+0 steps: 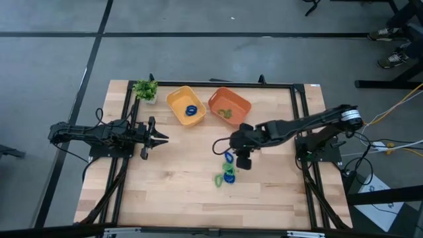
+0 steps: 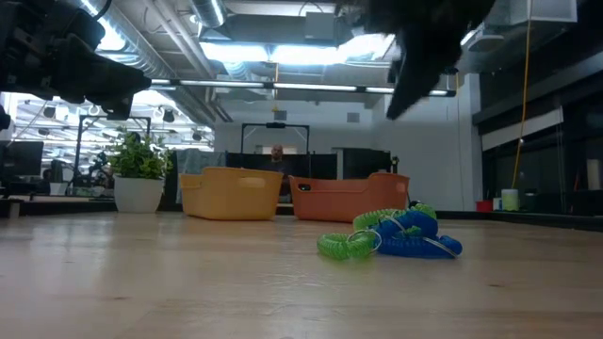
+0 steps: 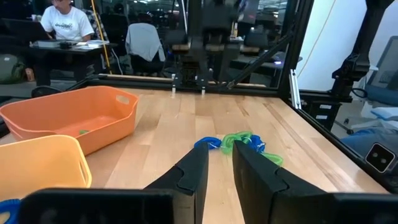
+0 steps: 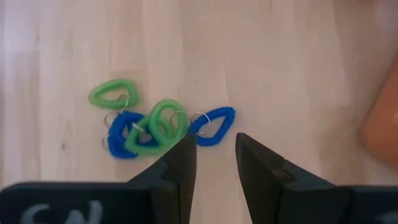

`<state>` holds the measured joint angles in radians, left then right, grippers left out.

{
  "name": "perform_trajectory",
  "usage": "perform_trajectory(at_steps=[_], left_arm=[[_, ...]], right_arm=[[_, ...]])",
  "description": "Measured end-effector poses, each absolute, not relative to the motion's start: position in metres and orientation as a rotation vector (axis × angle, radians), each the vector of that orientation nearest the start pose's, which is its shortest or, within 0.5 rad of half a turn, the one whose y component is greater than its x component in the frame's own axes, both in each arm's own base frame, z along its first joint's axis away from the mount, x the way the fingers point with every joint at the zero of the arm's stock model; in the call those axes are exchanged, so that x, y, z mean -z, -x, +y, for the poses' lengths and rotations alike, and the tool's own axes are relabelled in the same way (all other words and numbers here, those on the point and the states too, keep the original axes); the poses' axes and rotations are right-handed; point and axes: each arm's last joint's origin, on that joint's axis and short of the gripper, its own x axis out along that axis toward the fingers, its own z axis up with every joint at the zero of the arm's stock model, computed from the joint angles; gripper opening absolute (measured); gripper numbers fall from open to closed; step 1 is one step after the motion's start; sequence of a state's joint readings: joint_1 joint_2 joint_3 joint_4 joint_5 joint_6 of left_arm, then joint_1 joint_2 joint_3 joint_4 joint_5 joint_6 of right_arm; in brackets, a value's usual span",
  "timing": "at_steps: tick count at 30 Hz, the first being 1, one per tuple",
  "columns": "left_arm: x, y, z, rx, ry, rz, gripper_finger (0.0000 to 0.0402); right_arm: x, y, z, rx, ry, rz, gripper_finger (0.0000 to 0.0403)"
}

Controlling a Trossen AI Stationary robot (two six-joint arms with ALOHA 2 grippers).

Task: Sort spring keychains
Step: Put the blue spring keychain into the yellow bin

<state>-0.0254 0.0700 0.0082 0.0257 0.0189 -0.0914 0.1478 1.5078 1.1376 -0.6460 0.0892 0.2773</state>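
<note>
Several spring keychains lie on the wooden table. One blue loop [image 4: 211,127] lies alone just beyond my right fingertips. Beside it is a tangle of blue and green loops [image 4: 144,132] [image 1: 228,174] [image 2: 391,234], and one green loop [image 4: 112,94] sits at its outer side. My right gripper [image 4: 212,146] [image 1: 230,152] hangs open above the table, pointing down over the lone blue loop without touching it. My left gripper [image 3: 219,158] [image 1: 158,137] waits open on the table's left side, pointing toward the pile. The yellow tray [image 1: 178,100] holds a blue keychain [image 1: 192,110]. The orange tray [image 1: 238,100] holds a green one [image 1: 225,113].
A small potted plant sprig [image 1: 145,89] stands at the far left corner beside the yellow tray. A black frame [image 1: 299,125] runs around the tabletop. Bare wood [image 1: 178,185] spreads between the two arms and along the near edge. A person sits at a desk [image 3: 62,25] beyond the table.
</note>
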Motion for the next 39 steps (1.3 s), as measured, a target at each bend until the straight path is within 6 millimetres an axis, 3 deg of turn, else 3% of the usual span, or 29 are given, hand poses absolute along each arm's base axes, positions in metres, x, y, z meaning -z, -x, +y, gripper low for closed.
perform_trajectory(at_steps=[6,13,20,33,39], left_arm=[[-0.163,-0.101,-0.003,0.043,0.091,0.038,0.0068],[-0.163,-0.101,-0.003,0.043,0.091,0.038,0.0069],[-0.163,-0.101,-0.003,0.043,0.091,0.038,0.0070],[-0.163,-0.101,-0.003,0.043,0.091,0.038,0.0070],[-0.163,-0.101,-0.003,0.043,0.091,0.038,0.0068]], right_arm=[[-0.215,-0.298,0.037,0.270,-0.272,0.932,0.0111],[-0.204,-0.297,0.032,0.364,-0.448,0.868,0.0111],[-0.200,-0.298,0.032,0.379,-0.471,0.874,0.0111],[-0.148,-0.317,0.037,0.357,-0.480,1.018,0.0111],[-0.139,-0.318,0.038,0.358,-0.478,1.053,0.0111]])
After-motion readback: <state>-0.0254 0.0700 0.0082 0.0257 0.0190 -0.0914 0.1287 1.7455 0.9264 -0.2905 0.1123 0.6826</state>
